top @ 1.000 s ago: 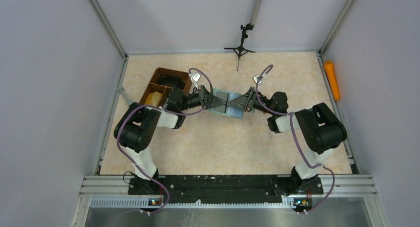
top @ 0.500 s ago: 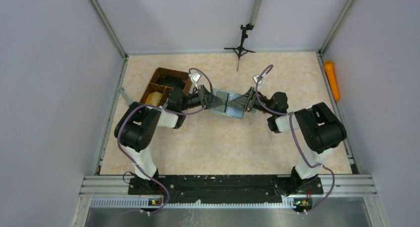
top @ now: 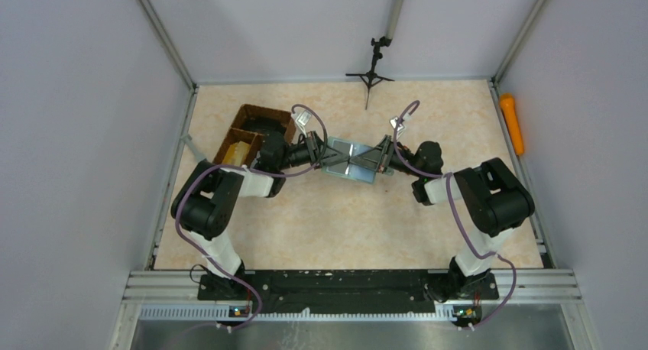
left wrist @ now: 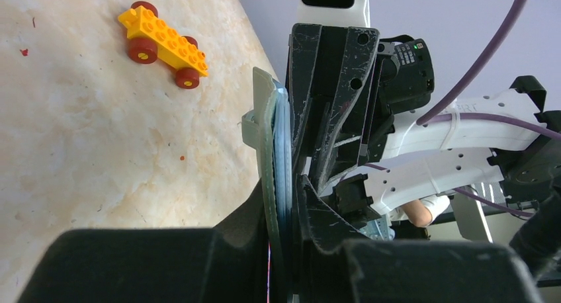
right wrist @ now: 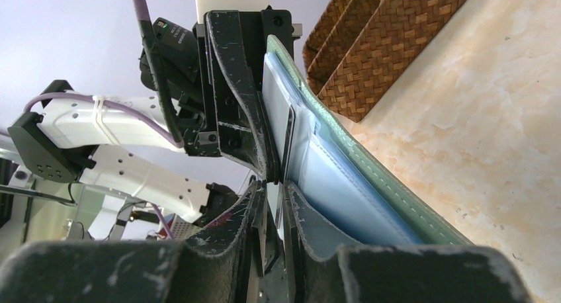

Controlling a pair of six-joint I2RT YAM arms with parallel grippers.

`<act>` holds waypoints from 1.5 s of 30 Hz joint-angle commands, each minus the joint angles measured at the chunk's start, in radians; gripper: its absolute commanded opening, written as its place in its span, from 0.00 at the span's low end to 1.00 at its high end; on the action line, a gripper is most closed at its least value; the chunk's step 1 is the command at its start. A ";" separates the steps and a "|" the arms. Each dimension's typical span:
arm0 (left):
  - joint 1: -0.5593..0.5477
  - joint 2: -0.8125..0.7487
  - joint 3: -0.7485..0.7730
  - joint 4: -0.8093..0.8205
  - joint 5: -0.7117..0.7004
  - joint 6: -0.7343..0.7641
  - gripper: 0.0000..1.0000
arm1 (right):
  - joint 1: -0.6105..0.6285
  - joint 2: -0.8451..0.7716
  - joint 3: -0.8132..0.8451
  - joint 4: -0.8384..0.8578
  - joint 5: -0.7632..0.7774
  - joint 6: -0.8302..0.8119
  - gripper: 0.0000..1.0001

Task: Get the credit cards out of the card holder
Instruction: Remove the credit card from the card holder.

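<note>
At frame centre the card holder (top: 350, 172) sits between both grippers. The left gripper (left wrist: 281, 190) is clenched on its edge. The right gripper (right wrist: 278, 184) pinches a thin dark credit card (right wrist: 289, 141), seen only in the right wrist view.

Far left of me: brown wicker tray (top: 246, 110), yellow block (top: 238, 149) in its near compartment. Far centre: small black tripod (top: 372, 67). Right, by the wall: smooth orange object. Under the right arm: yellow toy brick car (left wrist: 163, 44), red wheels. Counter (top: 344, 220) beige, marbled.

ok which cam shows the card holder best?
Right wrist: card holder close up, blue-grey pockets and green stitched edge clear. Left wrist sees it edge-on; top external shows it small, half hidden between left gripper and right gripper.
</note>
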 commanded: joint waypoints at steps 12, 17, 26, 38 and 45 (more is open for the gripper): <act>-0.020 -0.009 0.040 -0.048 -0.024 0.040 0.26 | 0.035 -0.029 0.042 -0.023 -0.011 -0.049 0.16; -0.006 0.049 0.027 0.122 0.007 -0.077 0.37 | 0.029 -0.023 0.044 -0.076 0.008 -0.073 0.17; -0.001 0.033 0.015 0.114 -0.003 -0.065 0.49 | 0.029 -0.013 0.039 -0.055 0.010 -0.061 0.33; 0.028 0.048 -0.011 0.204 -0.003 -0.126 0.57 | 0.019 0.030 0.033 -0.019 0.017 -0.012 0.32; 0.034 0.066 -0.011 0.250 0.004 -0.157 0.31 | 0.013 0.041 0.033 -0.022 0.020 0.001 0.31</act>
